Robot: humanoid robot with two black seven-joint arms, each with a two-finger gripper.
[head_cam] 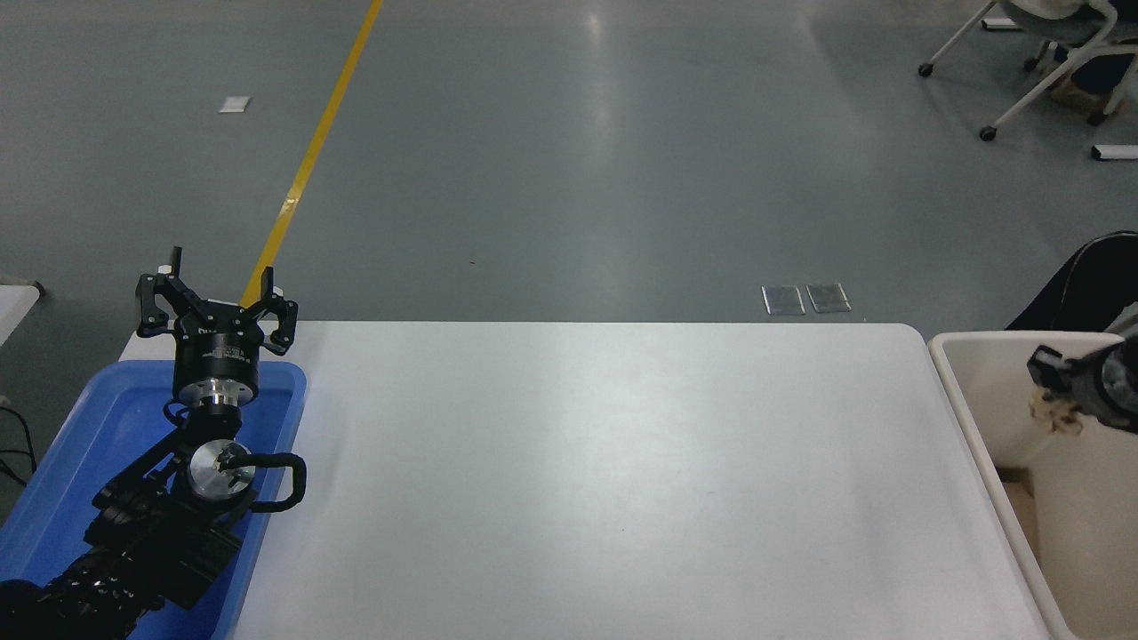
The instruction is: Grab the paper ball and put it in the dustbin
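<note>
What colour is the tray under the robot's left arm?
Blue, seen in the head view.

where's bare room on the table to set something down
Nearly the whole white table is bare, from the blue tray at its left edge to the dustbin off its right edge. Crowded spots: the left tool parked open above the tray, and the right tool over the bin with the paper ball.
</note>
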